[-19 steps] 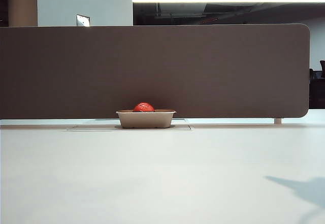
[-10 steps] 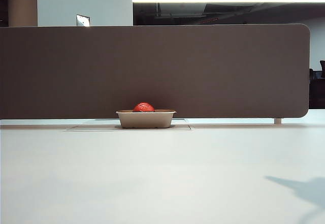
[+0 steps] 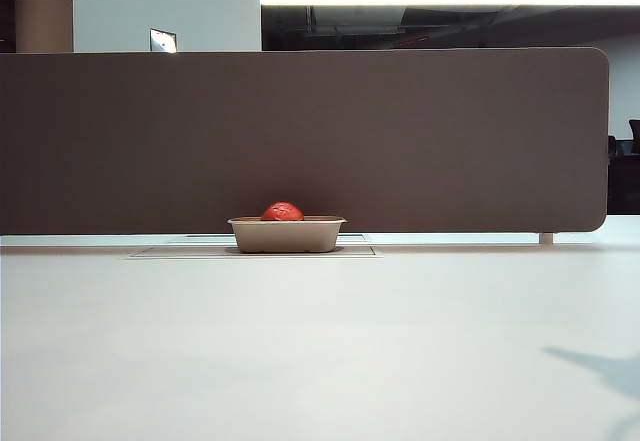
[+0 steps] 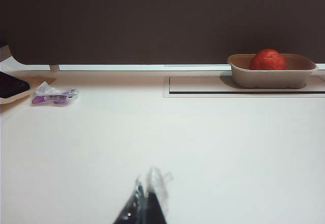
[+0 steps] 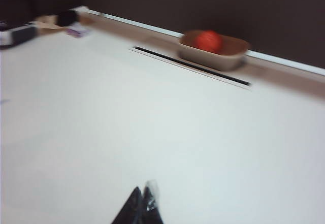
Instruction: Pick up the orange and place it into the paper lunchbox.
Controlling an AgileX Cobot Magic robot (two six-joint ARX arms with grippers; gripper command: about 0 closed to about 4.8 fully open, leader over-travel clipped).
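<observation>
Item one: I am seeing the orange (image 3: 283,211) sitting inside the paper lunchbox (image 3: 287,236), against the dark divider (image 3: 300,141) on the white table (image 3: 320,341). Left gripper (image 4: 146,203): fingers nearly closed, probably holding something thin, hovering well away. Right gripper (image 5: 143,206): closed, empty, well apart.

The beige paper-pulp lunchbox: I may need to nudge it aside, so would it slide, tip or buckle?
The shallow beige paper-pulp lunchbox looks low and wide, so tipping seems unlikely. Its thin flared rim may flex under a push. The round reddish-orange orange sits inside and could roll against a wall. The left gripper is nearly shut and the right gripper is shut, both far away.
</observation>
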